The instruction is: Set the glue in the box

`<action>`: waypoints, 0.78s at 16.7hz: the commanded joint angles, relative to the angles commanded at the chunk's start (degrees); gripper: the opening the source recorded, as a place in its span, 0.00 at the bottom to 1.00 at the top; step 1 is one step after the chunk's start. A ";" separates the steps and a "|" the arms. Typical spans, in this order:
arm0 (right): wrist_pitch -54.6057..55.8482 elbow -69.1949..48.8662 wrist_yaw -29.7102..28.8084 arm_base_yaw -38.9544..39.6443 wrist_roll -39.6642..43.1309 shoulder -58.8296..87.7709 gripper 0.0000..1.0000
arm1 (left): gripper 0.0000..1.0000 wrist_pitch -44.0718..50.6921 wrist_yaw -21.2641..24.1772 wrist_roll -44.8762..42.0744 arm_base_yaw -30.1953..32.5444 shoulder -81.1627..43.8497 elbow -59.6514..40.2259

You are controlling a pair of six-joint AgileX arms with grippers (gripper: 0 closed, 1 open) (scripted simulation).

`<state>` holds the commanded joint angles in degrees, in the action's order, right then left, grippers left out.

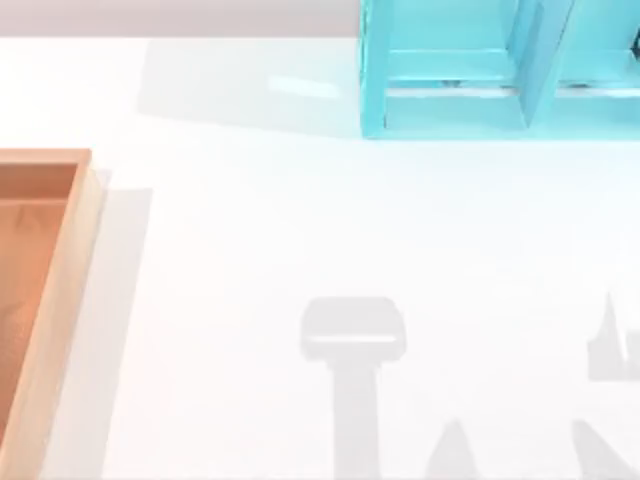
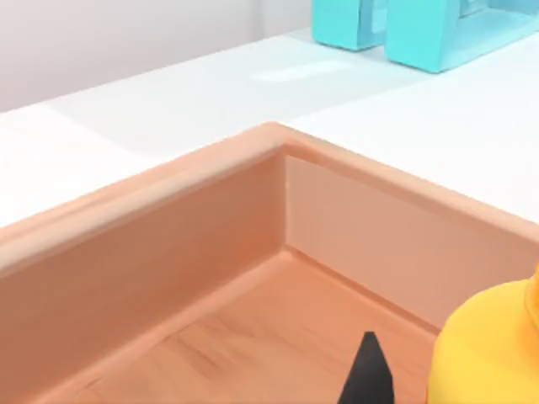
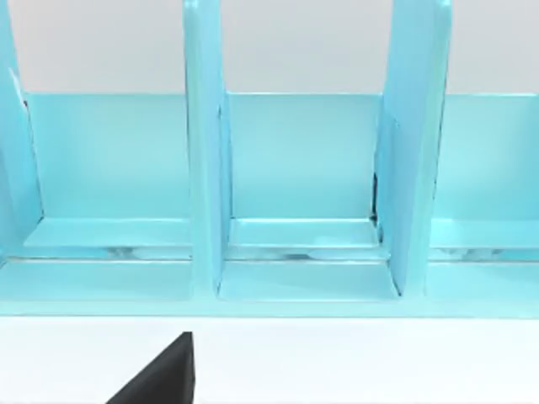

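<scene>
Inside the box (image 2: 168, 252), the glue (image 2: 484, 353) is sitting near a corner.
Left gripper (image 2: 368, 374) is hovering beside it; whether its fingers are spread, I cannot tell; no label is showing.

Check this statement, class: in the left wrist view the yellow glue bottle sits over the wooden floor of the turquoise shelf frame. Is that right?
Not quite. The glue is over the wooden floor of the box, the light brown tray with raised rims, as the left wrist view shows. The turquoise frame stands apart, farther back on the white table.

Rendered simulation: blank white table (image 1: 330, 220), flat shadows.
</scene>
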<state>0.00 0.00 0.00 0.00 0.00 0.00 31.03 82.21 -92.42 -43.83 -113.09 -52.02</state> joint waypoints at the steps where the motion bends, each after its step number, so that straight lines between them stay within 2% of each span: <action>1: 0.00 0.00 0.00 0.00 0.00 0.00 1.00 | 0.38 0.00 0.00 0.00 0.00 0.00 0.00; 9: 0.00 0.00 0.00 0.00 0.00 0.00 1.00 | 0.98 0.00 0.00 0.00 0.00 0.00 0.00; 13: 0.00 0.00 0.00 0.00 0.00 0.00 1.00 | 1.00 0.00 0.00 0.00 0.00 0.00 0.00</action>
<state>0.00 0.00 0.00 0.00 0.00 0.00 31.03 82.21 -92.42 -43.83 -113.09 -52.02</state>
